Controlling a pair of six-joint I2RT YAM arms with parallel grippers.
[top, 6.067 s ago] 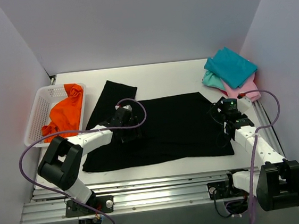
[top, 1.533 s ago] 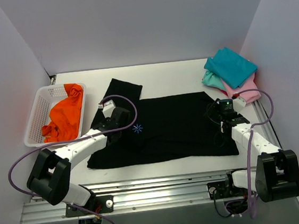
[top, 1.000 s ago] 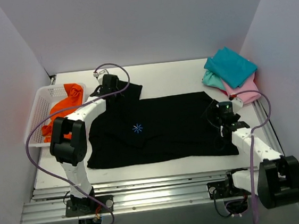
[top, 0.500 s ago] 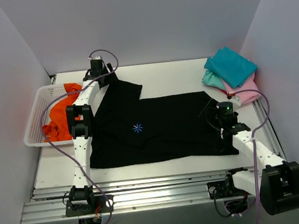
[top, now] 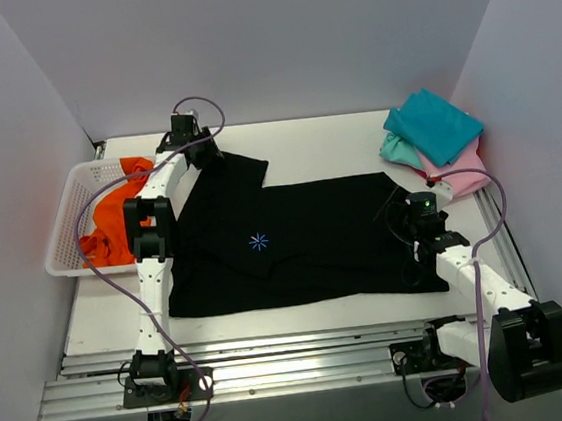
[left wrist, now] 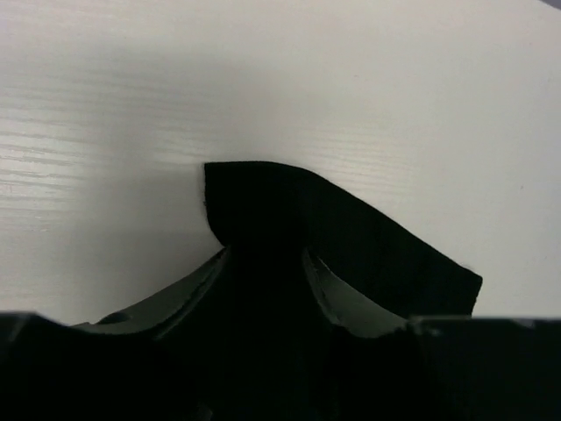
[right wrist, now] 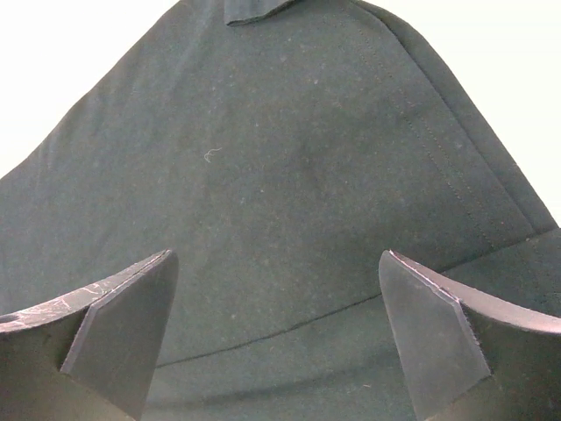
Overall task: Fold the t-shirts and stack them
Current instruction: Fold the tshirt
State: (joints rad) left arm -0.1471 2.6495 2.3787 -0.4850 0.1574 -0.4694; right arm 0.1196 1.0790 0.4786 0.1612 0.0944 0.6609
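The large black t-shirt lies spread on the table with its light-blue starburst facing up. My left gripper is stretched to the far back left and is shut on the shirt's sleeve. In the left wrist view the black sleeve cloth runs out from between the fingers onto the white table. My right gripper hovers open and empty over the shirt's right edge. In the right wrist view black cloth fills the gap between the fingers. Folded teal shirts lie on a pink one at the back right.
A white mesh basket at the left holds the crumpled orange shirt. Grey walls close in the left, back and right sides. The left arm's purple cable loops over the basket. A metal rail runs along the near edge.
My left arm has reached from the shirt's middle out to the back left, drawing the sleeve outward and uncovering the starburst. In the last half second it shifted only slightly. The right gripper has barely moved.
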